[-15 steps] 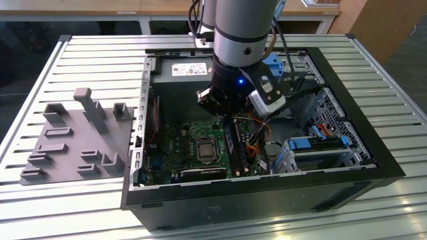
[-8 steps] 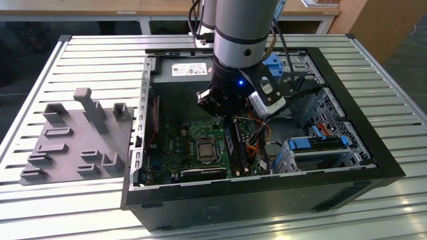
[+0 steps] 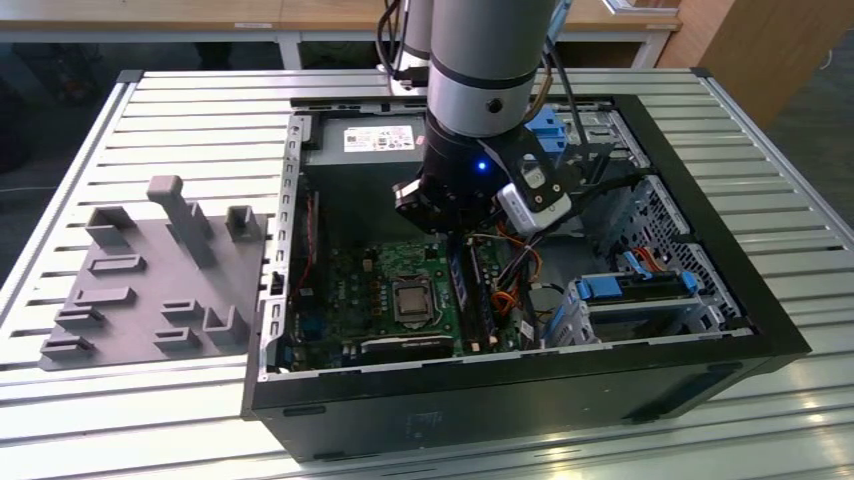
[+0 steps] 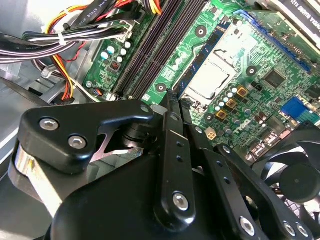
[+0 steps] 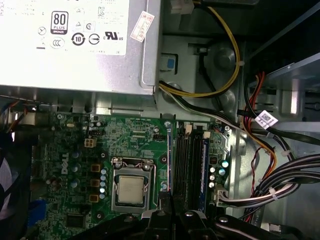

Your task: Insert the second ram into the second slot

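The gripper (image 4: 174, 99) sat nearest the wrist cameras, its jaws drawn almost together and their tips meeting just over the motherboard. They pinched nothing; whether they bore on anything could not be told.

In the first wrist view a thin blue edge ran away from those tips, along the side of the memory slots (image 5: 187, 165) next to the processor socket (image 5: 131, 189). I took it for the second ram (image 5: 169, 155), standing on edge at that outermost slot, though how deep it sat did not show. Beyond it the middle slots looked dark and empty. Another blue stick (image 5: 205, 170) stood at the far side of the bank, close to a bundle of cables (image 5: 280, 180). Farther off was the grey power supply (image 5: 75, 45).

In the exterior view the arm stood at the centre of the frame, over the open computer case (image 3: 534, 400), which rested on the slatted tabletop (image 3: 200, 110). A grey holder (image 3: 147, 280) lay at the left of the frame, right beside the case.

Done well, this step seemed to call for keeping the stick upright and parallel to its slot. The push would go straight down and be shared along its length, so that neither end rode up. The socket just beside it was uncovered, so a sideways slip looked the main risk. The cables appeared clear of the work.
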Robot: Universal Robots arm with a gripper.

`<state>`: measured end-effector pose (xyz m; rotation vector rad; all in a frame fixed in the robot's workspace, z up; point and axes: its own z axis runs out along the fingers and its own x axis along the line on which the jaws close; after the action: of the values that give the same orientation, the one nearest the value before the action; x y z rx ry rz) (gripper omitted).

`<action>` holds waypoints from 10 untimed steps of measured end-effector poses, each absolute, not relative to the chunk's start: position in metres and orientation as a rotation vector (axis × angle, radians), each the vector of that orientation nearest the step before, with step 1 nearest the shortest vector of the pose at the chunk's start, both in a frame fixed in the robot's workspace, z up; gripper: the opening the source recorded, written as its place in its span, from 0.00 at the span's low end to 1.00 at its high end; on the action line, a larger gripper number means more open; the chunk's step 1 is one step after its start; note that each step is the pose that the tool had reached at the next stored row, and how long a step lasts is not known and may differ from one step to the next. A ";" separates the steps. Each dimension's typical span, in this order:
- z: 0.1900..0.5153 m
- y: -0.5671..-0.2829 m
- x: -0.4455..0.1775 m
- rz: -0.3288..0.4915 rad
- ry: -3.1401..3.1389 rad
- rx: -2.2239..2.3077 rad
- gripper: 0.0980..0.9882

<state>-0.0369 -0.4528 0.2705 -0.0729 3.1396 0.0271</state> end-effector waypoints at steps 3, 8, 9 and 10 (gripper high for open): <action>0.270 -0.453 -0.037 0.027 3.140 -0.073 0.04; 0.270 -0.453 -0.037 0.016 3.140 -0.072 0.04; 0.270 -0.453 -0.037 0.016 3.140 -0.072 0.04; 0.270 -0.453 -0.037 0.016 3.140 -0.072 0.04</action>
<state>-0.0368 -0.4529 0.2701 -0.0722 3.1400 0.0157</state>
